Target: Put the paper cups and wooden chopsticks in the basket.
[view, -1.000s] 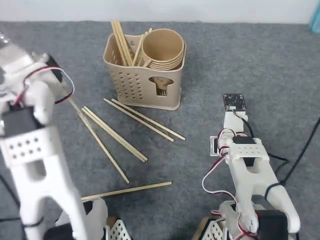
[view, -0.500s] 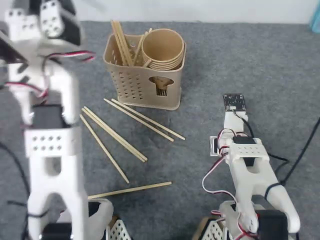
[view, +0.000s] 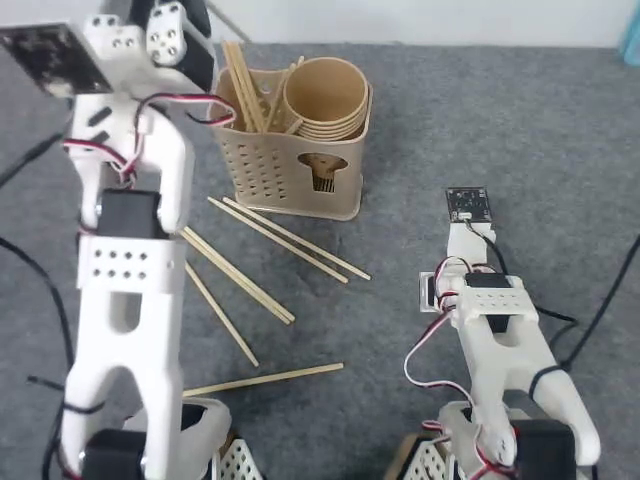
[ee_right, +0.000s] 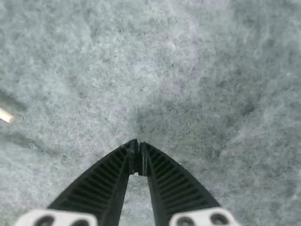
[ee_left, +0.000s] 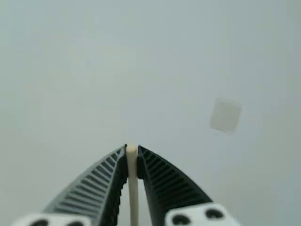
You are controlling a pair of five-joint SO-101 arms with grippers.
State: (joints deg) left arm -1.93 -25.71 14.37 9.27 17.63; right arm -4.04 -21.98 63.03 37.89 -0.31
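A beige perforated basket (view: 285,165) stands at the back of the grey carpet, with stacked paper cups (view: 325,95) and several wooden chopsticks (view: 240,80) inside. More chopsticks lie on the carpet: a pair (view: 290,240) in front of the basket, another pair (view: 240,275), a single one (view: 222,318) and one near the front (view: 262,379). My left arm (view: 130,200) is raised high beside the basket's left side. Its gripper (ee_left: 132,153) is shut on a chopstick (ee_left: 132,188) and faces a pale wall. My right gripper (ee_right: 137,157) is shut with nothing in it, low over the carpet.
The right arm (view: 495,330) sits at the front right, apart from the basket. One chopstick tip (ee_right: 5,114) lies off to one side of the right gripper. Cables run along both outer edges. Bare carpet lies right of the basket.
The left arm has risen from low at the left and swung right, up to the basket's left side. The right arm has not moved.
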